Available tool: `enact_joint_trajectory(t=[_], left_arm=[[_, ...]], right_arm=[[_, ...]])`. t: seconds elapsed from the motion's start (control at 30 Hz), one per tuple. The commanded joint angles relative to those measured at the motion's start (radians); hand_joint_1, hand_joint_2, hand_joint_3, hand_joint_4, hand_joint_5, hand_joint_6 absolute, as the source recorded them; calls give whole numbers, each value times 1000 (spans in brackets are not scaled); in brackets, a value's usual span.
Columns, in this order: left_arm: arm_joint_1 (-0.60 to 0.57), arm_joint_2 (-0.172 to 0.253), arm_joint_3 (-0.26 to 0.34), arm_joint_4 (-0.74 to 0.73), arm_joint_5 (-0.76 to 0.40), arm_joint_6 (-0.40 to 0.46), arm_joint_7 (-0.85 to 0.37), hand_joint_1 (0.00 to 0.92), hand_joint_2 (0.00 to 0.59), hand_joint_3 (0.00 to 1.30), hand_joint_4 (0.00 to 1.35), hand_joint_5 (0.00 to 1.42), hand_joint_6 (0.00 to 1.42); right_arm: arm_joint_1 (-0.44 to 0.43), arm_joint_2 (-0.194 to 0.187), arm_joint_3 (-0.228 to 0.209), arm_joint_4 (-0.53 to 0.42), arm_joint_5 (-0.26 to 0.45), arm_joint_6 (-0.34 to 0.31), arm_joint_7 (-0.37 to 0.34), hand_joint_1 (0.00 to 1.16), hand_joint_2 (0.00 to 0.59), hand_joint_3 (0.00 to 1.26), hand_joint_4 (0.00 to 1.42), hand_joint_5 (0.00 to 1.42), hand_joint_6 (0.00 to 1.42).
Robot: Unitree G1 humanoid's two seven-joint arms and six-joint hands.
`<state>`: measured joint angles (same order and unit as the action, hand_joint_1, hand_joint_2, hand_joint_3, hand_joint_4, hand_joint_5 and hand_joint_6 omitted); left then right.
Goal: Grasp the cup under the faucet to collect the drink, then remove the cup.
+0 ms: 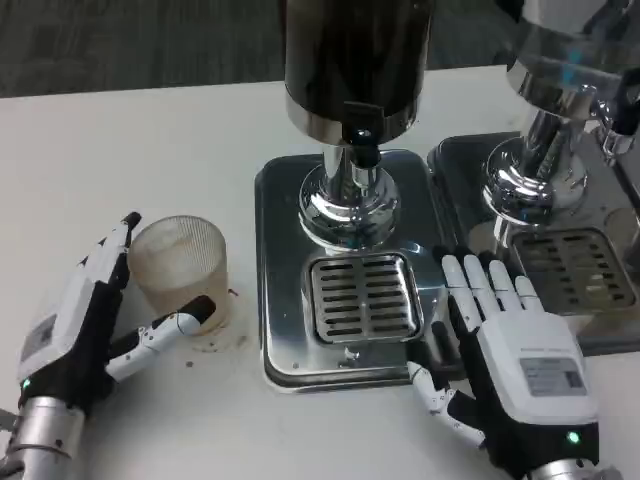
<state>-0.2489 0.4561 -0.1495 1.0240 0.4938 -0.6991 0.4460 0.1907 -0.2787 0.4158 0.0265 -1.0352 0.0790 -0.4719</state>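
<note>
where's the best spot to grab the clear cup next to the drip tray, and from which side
Probably around the ribbed side wall, near mid-height, coming from the cup's left. It stands upright on the table, open mouth up, so a sideways wrap keeps it level. The left robot hand already sits there, fingers on either side of the wall. The drip tray and dispenser crowd the right side.

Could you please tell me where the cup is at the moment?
In the head view the cup stands on the white table at left, between the left hand's fingers, beside the dispenser's drip tray, not under the faucet.
</note>
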Motion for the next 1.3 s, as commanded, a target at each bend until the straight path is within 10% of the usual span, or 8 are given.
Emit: enact_joint_trajectory(t=[0.03, 0.3, 1.0, 1.3], left_arm=[[-21, 7, -27, 15, 20, -6, 16, 88, 25, 0, 0, 0, 0], [-41, 0, -39, 48, 24, -13, 37, 205, 33, 0, 0, 8, 13], [-111, -45, -115, 123, 65, -9, 135, 331, 57, 87, 166, 530, 831], [-106, -35, -149, 128, 73, 14, 152, 418, 75, 115, 234, 598, 898]], right_arm=[[2, 6, 6, -13, -4, 14, -7, 228, 469, 0, 0, 0, 31], [-1, 13, 11, -8, -2, 21, -8, 240, 472, 0, 0, 0, 33], [13, 17, 3, -24, 10, 29, -9, 280, 470, 13, 0, 0, 87], [29, 19, -1, -35, 18, 27, -12, 301, 463, 25, 0, 0, 93]])
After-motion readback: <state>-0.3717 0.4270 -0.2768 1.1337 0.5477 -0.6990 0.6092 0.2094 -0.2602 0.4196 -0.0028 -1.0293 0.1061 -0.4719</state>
